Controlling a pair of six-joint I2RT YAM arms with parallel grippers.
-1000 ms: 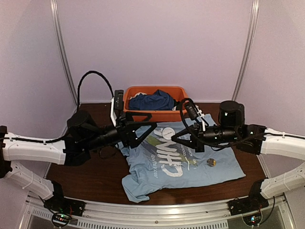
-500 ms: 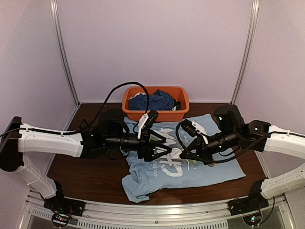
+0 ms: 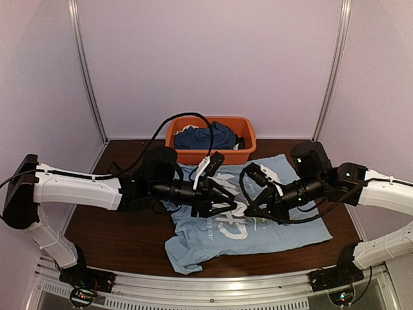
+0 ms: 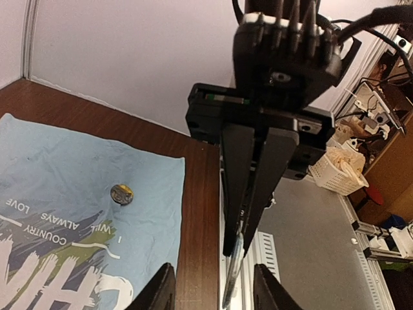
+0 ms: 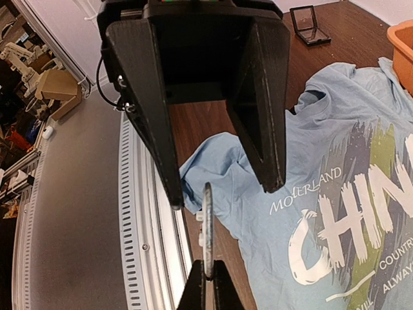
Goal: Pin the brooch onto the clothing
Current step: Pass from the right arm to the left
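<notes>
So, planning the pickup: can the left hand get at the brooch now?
Probably yes: the left hand is open, the brooch is held in the shut right hand, between the two hands.

1. T-shirt (image 3: 303,227): soft, matt cloth, creased; its print looks flatter and smoother.
2. Small round thing on the shirt: dull gold metal with a faint shine.
3. Table (image 3: 110,239): dark polished wood, slightly reflective.
4. Basket (image 3: 232,156): smooth orange plastic.
5. Left gripper (image 5: 224,192): matt black plastic fingers.
6. Brooch, the thin grey piece (image 5: 207,216) pinched in the right gripper (image 5: 206,285): looks metallic.
7. Rail (image 5: 139,213): pale perforated metal.
</notes>
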